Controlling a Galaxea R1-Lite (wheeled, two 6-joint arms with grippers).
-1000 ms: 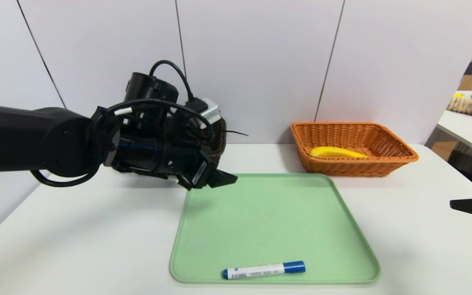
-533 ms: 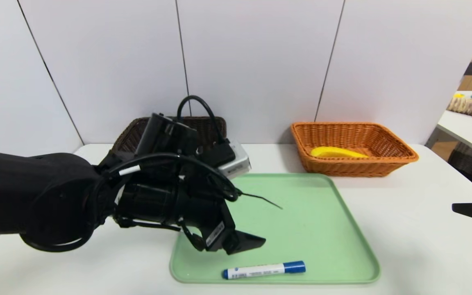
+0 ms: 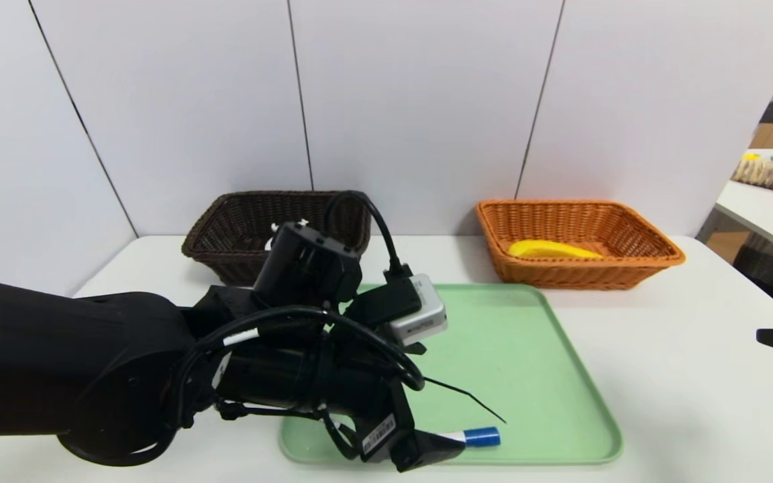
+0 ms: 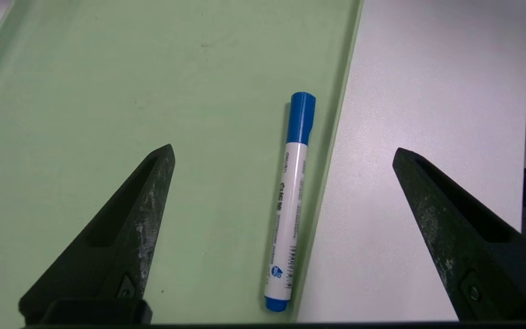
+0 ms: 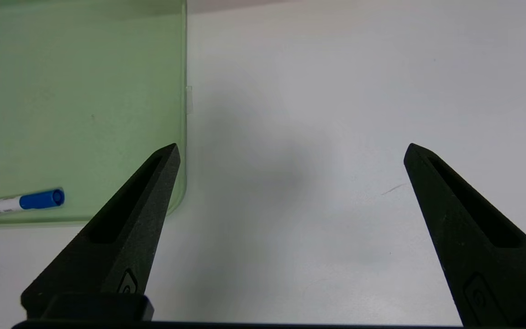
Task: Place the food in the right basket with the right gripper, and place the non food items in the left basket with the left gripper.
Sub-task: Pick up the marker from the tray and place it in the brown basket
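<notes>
A white marker with a blue cap (image 4: pixel 291 196) lies on the green tray (image 4: pixel 85 91) along its front rim. My left gripper (image 4: pixel 283 150) hangs open just above it, one finger over the tray and the other over the table, touching nothing. In the head view the left gripper (image 3: pixel 435 451) hides most of the marker, and only the blue cap (image 3: pixel 480 437) and a bit of the white barrel show. A yellow banana (image 3: pixel 551 249) lies in the orange right basket (image 3: pixel 655 258). My right gripper (image 5: pixel 291 147) is open and empty over bare table to the right of the tray.
The dark brown left basket (image 3: pixel 225 235) stands at the back left, with something small and white inside. A white table (image 3: pixel 682 389) carries everything, and a wall closes off the back. A second table with soft toys (image 3: pixel 772 171) stands off to the right.
My left arm has swung from beside the left basket toward the tray's front edge and come down over the marker, still open. The right gripper has drifted slightly further right.
</notes>
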